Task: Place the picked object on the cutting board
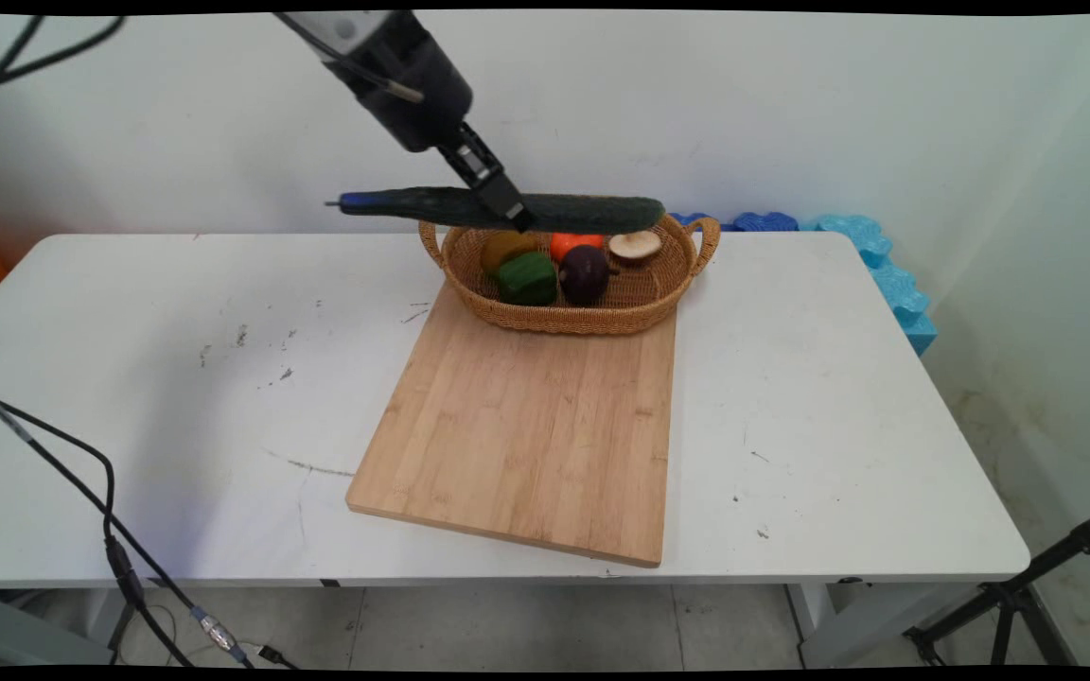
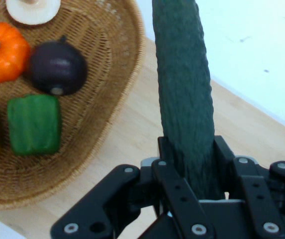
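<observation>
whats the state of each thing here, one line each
pincer: shut on the cucumber
cucumber: held level in the air in front of the basket's near rim
basket: upright on the cutting board's far end, holding vegetables
cutting board: flat on the table, near part bare
mushroom: in the basket, pale side showing

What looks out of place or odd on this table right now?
Only the cucumber: it hangs level in the air in front of the wicker basket's near rim, clamped in the gripper. The green pepper, purple onion, small pumpkin and mushroom sit neatly inside. Nothing looks spilled or damaged.
</observation>
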`<control>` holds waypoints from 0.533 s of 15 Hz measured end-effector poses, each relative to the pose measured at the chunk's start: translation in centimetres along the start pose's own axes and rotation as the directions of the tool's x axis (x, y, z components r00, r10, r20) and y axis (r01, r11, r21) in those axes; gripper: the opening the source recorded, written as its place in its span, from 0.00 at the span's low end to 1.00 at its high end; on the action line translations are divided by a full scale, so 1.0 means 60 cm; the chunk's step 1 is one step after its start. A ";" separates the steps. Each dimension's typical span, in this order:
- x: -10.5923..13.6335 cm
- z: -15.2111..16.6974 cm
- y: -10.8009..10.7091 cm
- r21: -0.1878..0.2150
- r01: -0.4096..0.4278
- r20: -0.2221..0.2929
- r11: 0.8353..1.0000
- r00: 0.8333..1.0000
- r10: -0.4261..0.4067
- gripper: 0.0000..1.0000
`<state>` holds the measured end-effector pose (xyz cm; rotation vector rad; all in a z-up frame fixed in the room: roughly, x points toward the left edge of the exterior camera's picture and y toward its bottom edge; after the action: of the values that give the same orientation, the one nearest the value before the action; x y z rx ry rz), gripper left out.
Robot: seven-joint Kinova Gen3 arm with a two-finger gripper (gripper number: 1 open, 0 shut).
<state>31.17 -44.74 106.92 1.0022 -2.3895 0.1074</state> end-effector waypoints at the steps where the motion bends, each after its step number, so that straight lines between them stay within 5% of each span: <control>1: -0.004 -0.008 0.006 -0.009 -0.011 -0.001 1.000 1.000 0.011 0.00; 8: -0.070 -0.043 0.038 -0.079 -0.124 -0.017 0.989 0.992 0.123 0.00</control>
<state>33.20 -39.70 107.28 0.8150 -2.4241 0.0626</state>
